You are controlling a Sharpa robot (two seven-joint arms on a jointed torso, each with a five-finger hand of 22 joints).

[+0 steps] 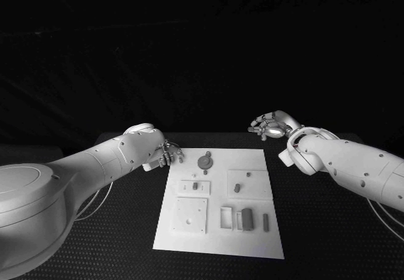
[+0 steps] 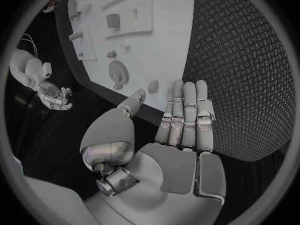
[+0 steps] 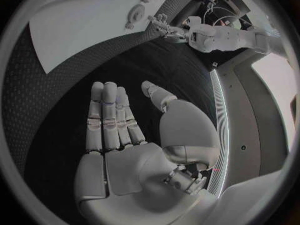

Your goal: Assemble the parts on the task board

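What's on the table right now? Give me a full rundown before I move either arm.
task board: one, white, flat in the middle of the table, with raised frames and recesses on it.
round part: one, grey, disc-shaped, near the board's far edge.
small parts: several, grey, lying in or beside the board's frames; exact count hard to tell.
block part: one, darker grey, on the board's near half beside a white frame.
table: one, black, textured top.
left hand: silver, at the board's far left corner, holds nothing, fingers partly curled.
right hand: silver, beyond the board's far right corner, holds nothing, fingers partly curled.
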